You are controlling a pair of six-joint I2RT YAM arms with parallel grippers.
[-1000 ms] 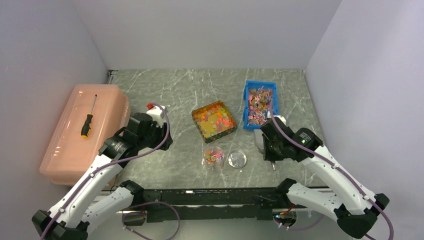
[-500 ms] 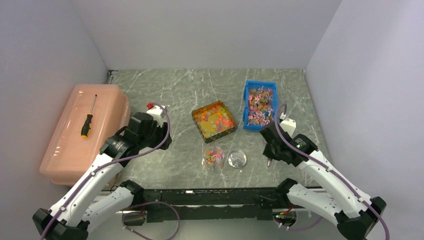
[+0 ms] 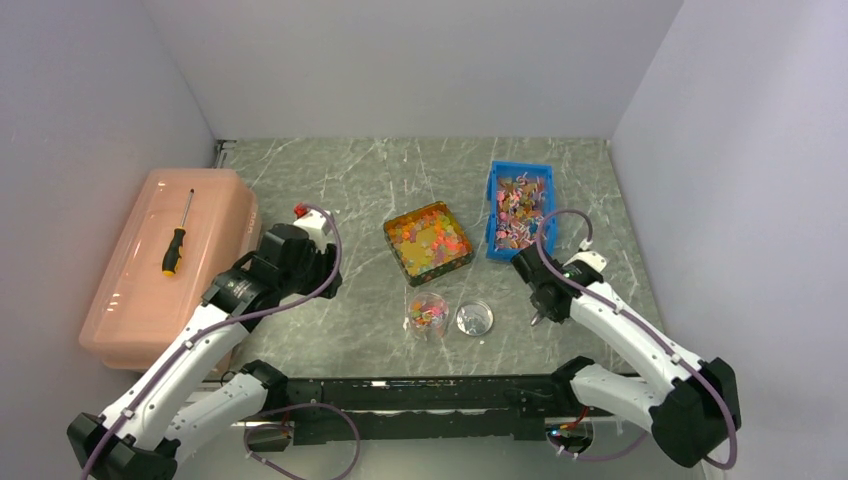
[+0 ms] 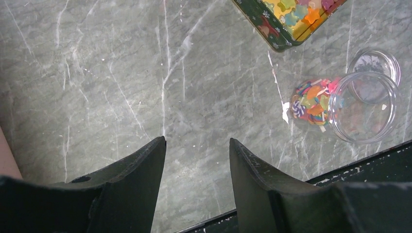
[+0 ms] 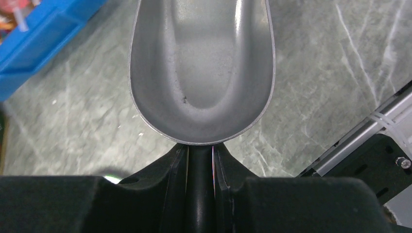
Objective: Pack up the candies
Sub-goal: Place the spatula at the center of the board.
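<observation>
The scoop (image 5: pixel 201 73) is bare metal with a dull brushed sheen. The jar (image 4: pixel 388 121) is clear and glossy, plastic or glass I cannot tell, and the candies (image 4: pixel 311 102) inside it shine. The table (image 4: pixel 121 73) under the jar looks smooth and marble-patterned.

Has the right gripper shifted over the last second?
Yes. The right gripper, shut on the metal scoop, has swung round, and it has come down closer to the table, still by the blue bin's near end.
</observation>
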